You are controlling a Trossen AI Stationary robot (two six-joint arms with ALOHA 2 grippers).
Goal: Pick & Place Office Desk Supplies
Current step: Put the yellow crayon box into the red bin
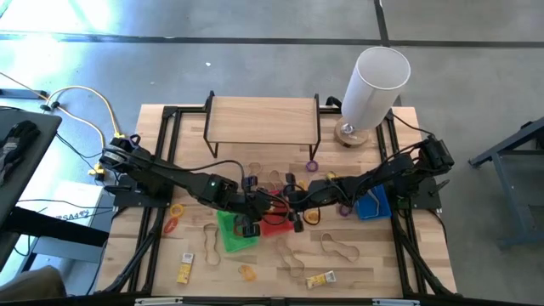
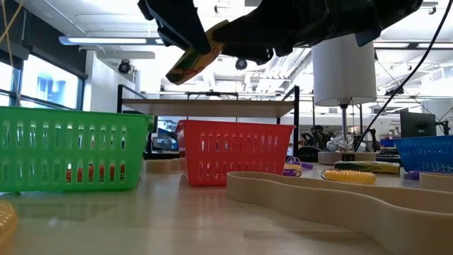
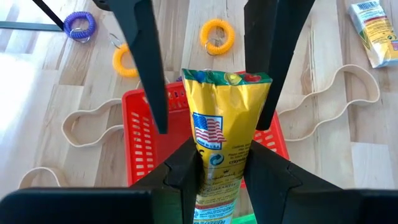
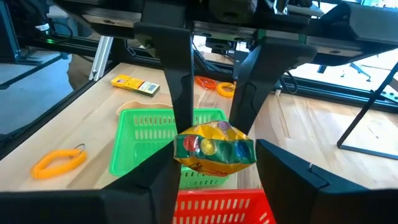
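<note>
Packet (image 3: 225,140) of yellow foil, printed with a small flag and coloured sweets at its top, is clamped between the fingers of the left gripper (image 3: 217,168), which grips its lower half and holds it tilted in the air above the red basket (image 3: 140,146). The right gripper (image 4: 214,162) faces it from the opposite side; its two fingers stand partly apart on either side of the packet's coloured top end (whether they touch it cannot be told). In the high view both grippers meet near the table's middle, over the red basket (image 1: 274,226) and just beside the green basket (image 1: 234,234); a blue basket (image 1: 374,206) sits to the right. From the low view the packet (image 2: 195,60) hangs tilted, well above the basket rims. Scattered on the wooden table (image 1: 382,272) lie further supplies: tan rubber-band loops (image 1: 340,248), yellow and orange rings (image 3: 217,36), a purple ring (image 3: 81,26) and three more yellow packets (image 1: 185,267). Behind stand a small wooden shelf (image 1: 262,116) and a tall white cylinder (image 1: 374,85).
</note>
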